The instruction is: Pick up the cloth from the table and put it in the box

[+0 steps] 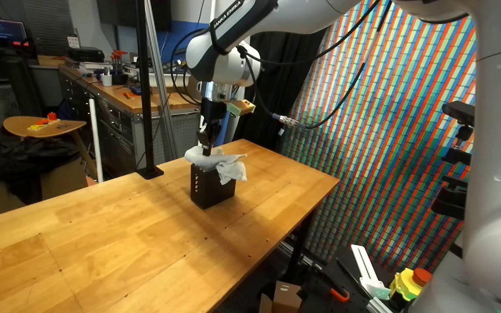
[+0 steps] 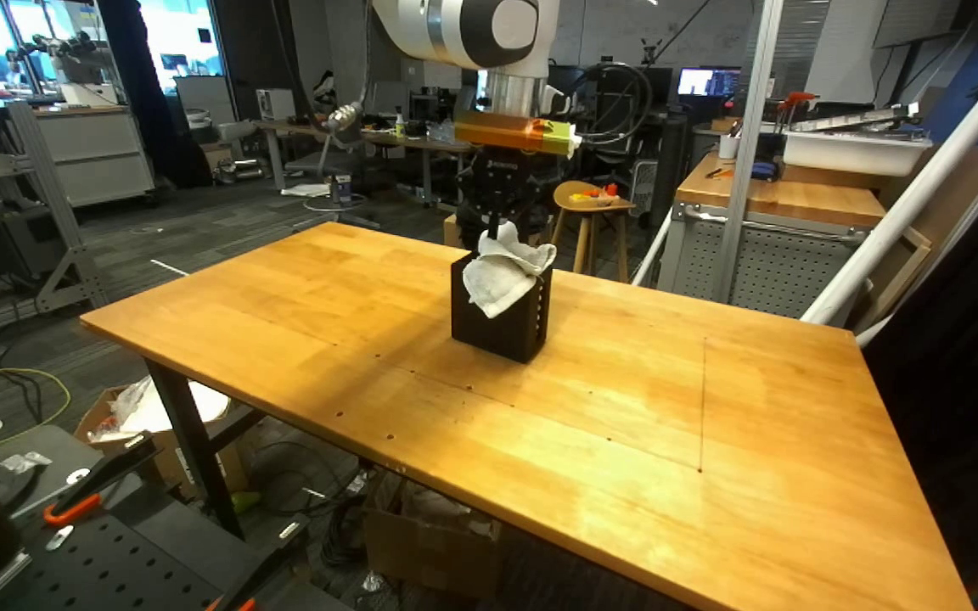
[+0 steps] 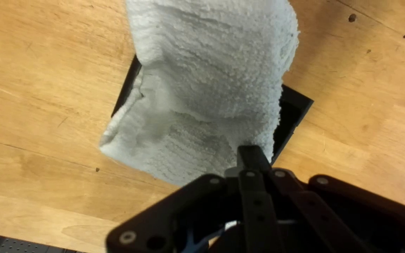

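The black box stands upright on the wooden table. Draped across its top is the white, creased cloth; a flap hangs down outside the wall in both exterior views. From above, in the wrist view, the cloth covers most of the opening and spreads past the rim. The dark box shows along two sides. My gripper points down over the box with its fingertips together, touching the cloth near the rim. No fabric can be made out between the fingers.
A black post with a base plate rises from the table's edge, not far from the box. Behind the table are a cluttered workbench and a wooden stool. The near table edge drops to the floor.
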You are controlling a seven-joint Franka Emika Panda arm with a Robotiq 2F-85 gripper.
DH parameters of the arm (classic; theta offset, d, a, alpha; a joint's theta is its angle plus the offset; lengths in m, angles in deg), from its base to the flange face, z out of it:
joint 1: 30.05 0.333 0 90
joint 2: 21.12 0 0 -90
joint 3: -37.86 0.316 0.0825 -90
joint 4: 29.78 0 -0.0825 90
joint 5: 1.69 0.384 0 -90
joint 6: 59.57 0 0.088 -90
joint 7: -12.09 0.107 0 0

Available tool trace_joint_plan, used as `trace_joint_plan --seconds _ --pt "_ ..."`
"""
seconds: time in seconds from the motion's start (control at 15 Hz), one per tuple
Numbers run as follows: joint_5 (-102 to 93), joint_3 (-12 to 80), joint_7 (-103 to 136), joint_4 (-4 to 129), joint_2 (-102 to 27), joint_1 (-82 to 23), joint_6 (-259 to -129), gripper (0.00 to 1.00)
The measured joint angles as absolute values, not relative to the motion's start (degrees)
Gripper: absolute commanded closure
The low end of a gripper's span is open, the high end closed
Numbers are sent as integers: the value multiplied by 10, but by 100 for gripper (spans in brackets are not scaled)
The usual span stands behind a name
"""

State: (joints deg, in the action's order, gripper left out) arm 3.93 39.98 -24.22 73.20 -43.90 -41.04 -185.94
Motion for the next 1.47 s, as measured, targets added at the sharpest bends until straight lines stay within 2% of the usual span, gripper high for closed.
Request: trace_joint_plan --seconds 1.47 --pt "101 409 -317 700 -550 -460 -1859 100"
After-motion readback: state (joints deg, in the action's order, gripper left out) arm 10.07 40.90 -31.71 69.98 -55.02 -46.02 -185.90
